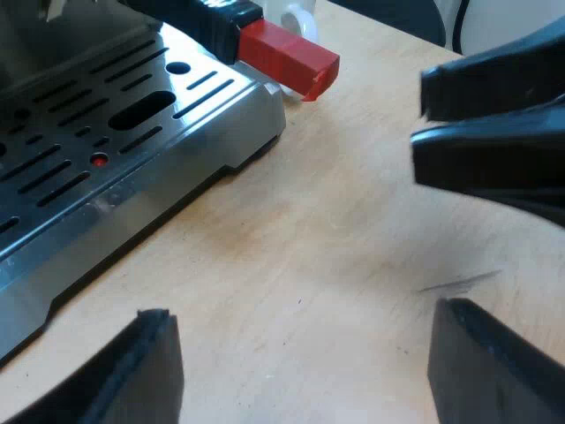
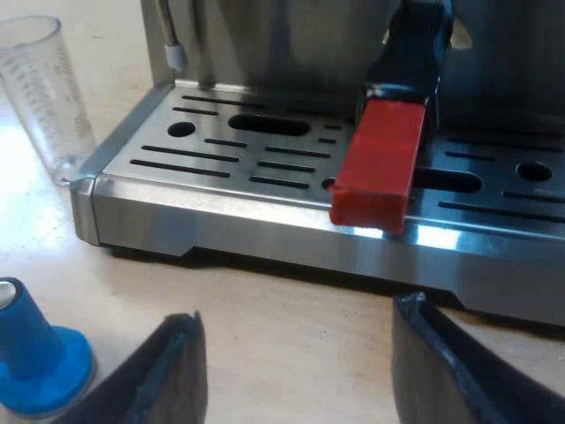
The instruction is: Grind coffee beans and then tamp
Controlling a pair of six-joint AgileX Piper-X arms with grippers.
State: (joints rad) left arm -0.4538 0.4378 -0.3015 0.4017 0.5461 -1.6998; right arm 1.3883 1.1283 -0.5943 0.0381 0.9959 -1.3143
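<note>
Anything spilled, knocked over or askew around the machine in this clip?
Nothing stands out. The holder's red handle end juts from the espresso machine over its drip tray, the measuring glass and blue tamper stand upright on the table, and no spill shows.

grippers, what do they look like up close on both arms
Left gripper and right gripper look alike: each has two matte black fingers, thick and blocky, with flat inner faces and roughly squared tips. No markings or labels are visible on them.
</note>
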